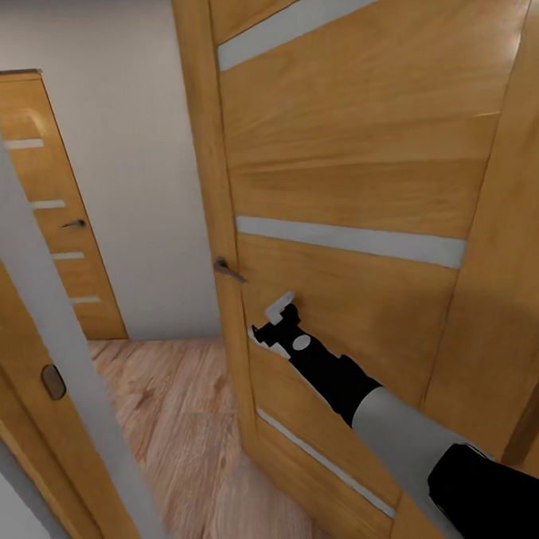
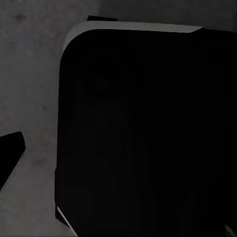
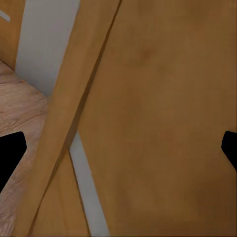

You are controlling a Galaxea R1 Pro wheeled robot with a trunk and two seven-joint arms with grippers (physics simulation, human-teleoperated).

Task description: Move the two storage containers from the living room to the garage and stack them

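Leftmost in the head view, a pale grey door edge (image 1: 47, 347) runs diagonally down the frame, with a wooden face carrying a small oval fitting (image 1: 53, 382) beside it. Behind it stands a far wooden door (image 1: 50, 203) with short pale stripes and a dark lever handle (image 1: 75, 224), set in a pale grey wall (image 1: 134, 150). Light wood plank flooring (image 1: 184, 434) lies below.

At centre and right, a near wooden door (image 1: 344, 177) with long pale horizontal inlays and a metal lever handle (image 1: 228, 269) at its left edge occupies most of the frame. The right arm (image 1: 391, 429), black and grey, reaches up from the lower right; the right pincer (image 1: 277, 321) lies close against the door face, below and just right of the lever handle. Its jaws stand apart, holding nothing. In the right wrist view, two dark fingertips (image 3: 10, 155) sit at opposite edges, wide apart, with the door's wood, a pale inlay (image 3: 89, 192) and a patch of plank floor between them.

The left wrist view shows a large black rounded body (image 2: 148, 133) over a dark grey rough surface (image 2: 29, 74), and one dark fingertip (image 2: 10, 155) at the edge; whether the left pincer is wide or narrow cannot be told.

Neither storage container can be placed from these views.
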